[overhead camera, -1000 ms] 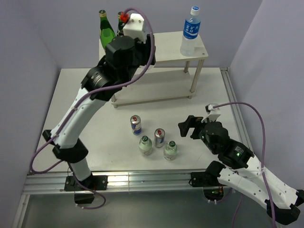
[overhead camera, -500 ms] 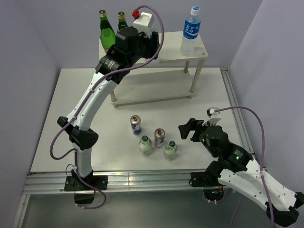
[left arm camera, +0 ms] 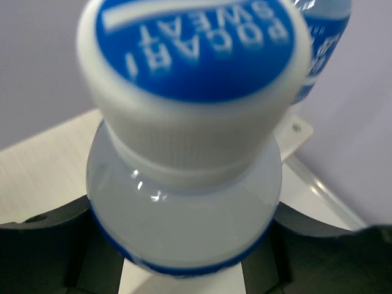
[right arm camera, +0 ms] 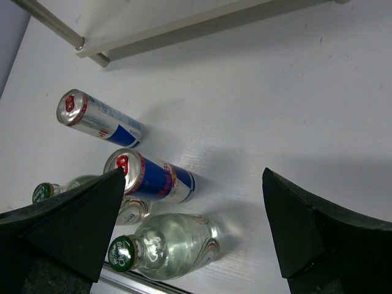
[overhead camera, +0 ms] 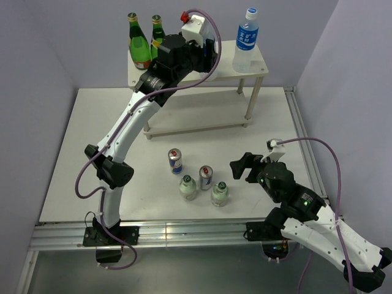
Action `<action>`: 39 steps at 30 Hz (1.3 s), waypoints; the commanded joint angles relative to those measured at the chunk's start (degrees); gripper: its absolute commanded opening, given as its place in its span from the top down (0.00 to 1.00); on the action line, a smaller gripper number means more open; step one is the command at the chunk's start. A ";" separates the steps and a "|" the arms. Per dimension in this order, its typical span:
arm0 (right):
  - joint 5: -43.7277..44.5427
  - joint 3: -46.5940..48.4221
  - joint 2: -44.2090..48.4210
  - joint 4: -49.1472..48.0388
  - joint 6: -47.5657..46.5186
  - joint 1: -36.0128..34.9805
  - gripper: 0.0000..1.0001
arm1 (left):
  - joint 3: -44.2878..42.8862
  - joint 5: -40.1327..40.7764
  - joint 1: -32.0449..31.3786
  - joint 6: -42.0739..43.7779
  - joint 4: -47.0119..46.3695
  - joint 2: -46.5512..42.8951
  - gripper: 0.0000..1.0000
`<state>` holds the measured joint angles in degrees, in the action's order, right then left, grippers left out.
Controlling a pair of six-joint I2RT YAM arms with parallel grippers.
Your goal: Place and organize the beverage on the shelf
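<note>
My left gripper [overhead camera: 211, 51] reaches over the shelf's [overhead camera: 223, 66] top board and is shut on a tall water bottle [left arm camera: 184, 202] with a blue-and-white cap; the wrist hides this bottle in the top view. The other water bottle [overhead camera: 245, 40] stands on the top board's right end and also shows in the left wrist view [left arm camera: 324, 37]. Two cans [overhead camera: 176, 161] [overhead camera: 206, 177] and two small green-capped bottles [overhead camera: 187, 187] [overhead camera: 219, 194] stand on the table. My right gripper [overhead camera: 237, 166] is open and empty, just right of them. In the right wrist view its gripper [right arm camera: 193, 184] faces the near can [right arm camera: 153, 176] and the near small bottle [right arm camera: 168, 245].
Two green glass bottles [overhead camera: 138, 44] [overhead camera: 157, 32] stand at the left end of the shelf's top board. The shelf's lower board [overhead camera: 196, 115] is bare. A metal rail [overhead camera: 184, 233] runs along the table's near edge.
My left arm has stretched further back and right over the shelf's top board, toward the standing water bottle. My right gripper dropped slightly, then held still.
</note>
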<state>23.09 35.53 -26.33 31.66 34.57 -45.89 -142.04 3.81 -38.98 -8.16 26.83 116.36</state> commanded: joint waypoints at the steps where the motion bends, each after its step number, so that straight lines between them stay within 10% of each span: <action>1: 1.34 -0.81 0.49 -2.22 0.59 -0.34 0.00 | -4.12 -1.70 0.31 0.87 -11.10 0.71 1.00; 6: 1.52 -0.64 -0.04 -2.30 0.41 -0.43 0.00 | -4.39 -1.79 1.10 0.69 -11.80 2.38 0.92; 14: 2.04 -0.99 -0.65 -2.48 0.41 -0.52 0.00 | -3.07 -2.67 1.45 2.01 -13.29 2.74 0.36; 39: 2.48 -1.43 0.22 -2.74 0.59 -0.78 0.00 | -0.26 -3.11 1.54 1.57 -15.67 4.50 0.27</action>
<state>24.36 34.26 -26.41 30.85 34.87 -46.26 -142.56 1.13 -37.69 -7.11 14.39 121.97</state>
